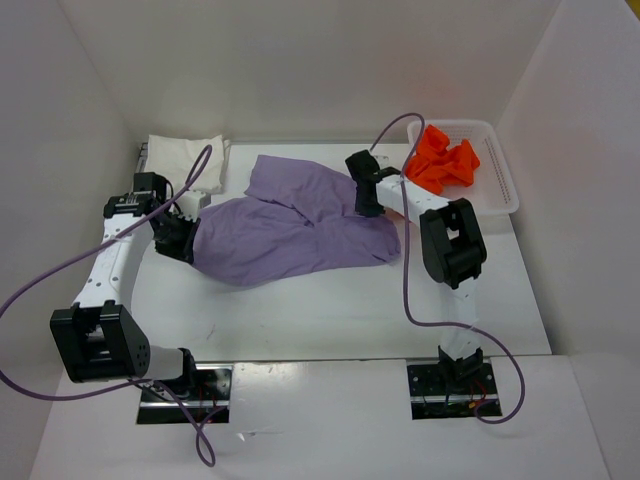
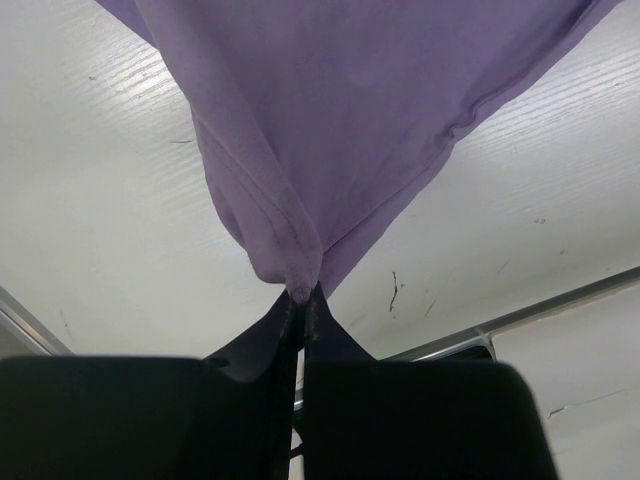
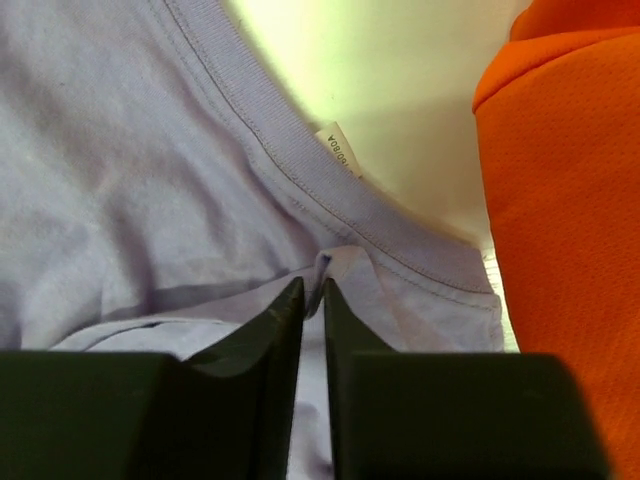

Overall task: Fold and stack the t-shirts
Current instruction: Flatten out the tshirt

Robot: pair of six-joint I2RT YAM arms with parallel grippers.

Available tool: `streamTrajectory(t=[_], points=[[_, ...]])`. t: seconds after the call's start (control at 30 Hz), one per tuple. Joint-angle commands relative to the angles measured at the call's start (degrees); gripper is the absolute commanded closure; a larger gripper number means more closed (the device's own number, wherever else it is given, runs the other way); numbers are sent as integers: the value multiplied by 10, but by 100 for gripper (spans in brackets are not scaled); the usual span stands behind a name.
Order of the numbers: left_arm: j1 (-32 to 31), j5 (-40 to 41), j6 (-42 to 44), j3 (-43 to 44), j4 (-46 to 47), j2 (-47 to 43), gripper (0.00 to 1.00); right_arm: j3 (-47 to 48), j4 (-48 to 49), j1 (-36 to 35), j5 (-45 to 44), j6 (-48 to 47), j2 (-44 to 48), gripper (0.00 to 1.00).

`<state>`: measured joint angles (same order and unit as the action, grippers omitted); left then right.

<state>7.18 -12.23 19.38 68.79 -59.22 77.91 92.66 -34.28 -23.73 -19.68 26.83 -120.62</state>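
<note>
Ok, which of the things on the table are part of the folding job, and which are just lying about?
Job:
- purple t-shirt
- white t-shirt
- orange t-shirt

Lying about:
- white mesh basket, holding the orange one
- purple cables

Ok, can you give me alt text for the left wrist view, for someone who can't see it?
The left gripper is pinched shut on a bunched edge of the lavender t-shirt, which fans out across the top of the frame. Behind it is the white table, with a metal strip at lower right.
</note>
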Motion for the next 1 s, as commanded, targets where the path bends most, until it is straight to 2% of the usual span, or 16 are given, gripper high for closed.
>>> streamTrajectory(t=[0.0, 0.03, 0.07, 0.17, 0.23, 0.37, 0.4, 0.47, 0.5, 0.6, 0.73, 0.83, 0.87, 0.9, 0.97], points=[[-2, -3, 6, 0, -6, 1, 100, 23, 13, 4, -6, 1, -8, 80], [-2, -3, 6, 0, -6, 1, 100, 30, 7, 4, -6, 1, -16, 78], [-2, -3, 6, 0, -6, 1, 100, 30, -1, 4, -6, 1, -23, 70], [-2, -3, 11, 0, -6, -4, 100, 35, -7, 10, -6, 1, -41, 56], [-2, -3, 11, 0, -6, -4, 100, 21, 0, 10, -6, 1, -41, 56], [-2, -3, 11, 0, -6, -4, 100, 21, 0, 16, -6, 1, -46, 66], [-2, -3, 11, 0, -6, -4, 100, 21, 0, 16, -6, 1, -46, 80], [-2, -3, 11, 0, -6, -9, 100, 21, 0, 16, -6, 1, -40, 96], [-2, -3, 11, 0, -6, -9, 100, 16, 0, 16, -11, 1, -35, 100], [-2, 4, 11, 0, -1, -9, 100, 16, -9, 16, -32, 1, -4, 100], [-2, 10, -7, 49, 31, -14, 100, 45, -32, 16, -54, -10, 70, 100], [-2, 16, -20, 139, 74, 11, 100, 110, -53, 16, -84, -27, 132, 100], [-2, 16, -26, 172, 85, 22, 100, 164, -60, 16, -97, -27, 143, 100], [-2, 16, -42, 253, 102, 49, 100, 195, -75, 16, -112, -36, 158, 100], [-2, 27, -64, 353, 116, 88, 100, 292, -91, 16, -158, -50, 172, 100]])
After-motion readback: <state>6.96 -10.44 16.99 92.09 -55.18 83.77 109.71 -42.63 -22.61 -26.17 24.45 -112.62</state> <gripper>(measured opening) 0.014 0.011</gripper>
